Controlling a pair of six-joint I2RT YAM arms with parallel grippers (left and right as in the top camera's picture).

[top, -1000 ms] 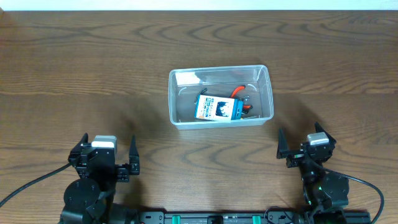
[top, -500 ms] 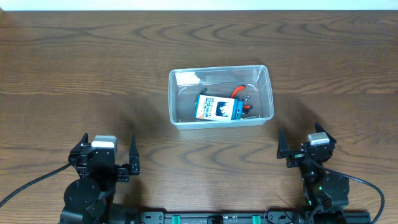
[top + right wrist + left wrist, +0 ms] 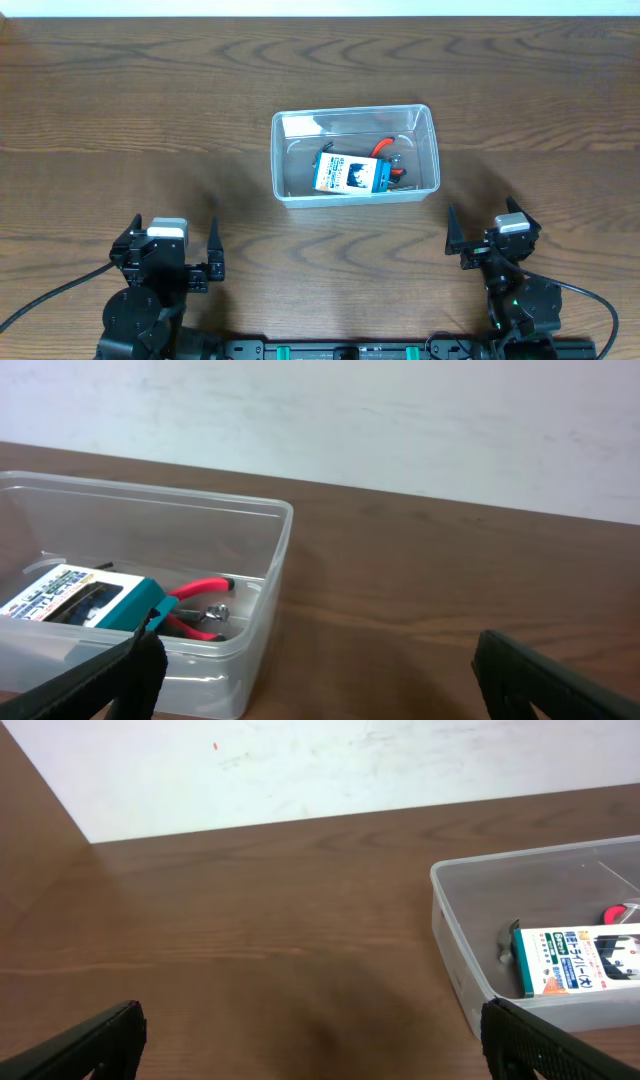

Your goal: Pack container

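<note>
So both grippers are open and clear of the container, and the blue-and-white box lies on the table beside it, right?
Not quite. The box lies inside the container, not beside it; the overhead view shows this. The rest holds: the left gripper and the right gripper are both open and clear of the container.

I see my left arm [image 3: 150, 290] and right arm [image 3: 515, 285] both black, each with a pale grey block [image 3: 167, 231], pointed fingers [image 3: 213, 245] and thin cables [image 3: 75, 280].
</note>
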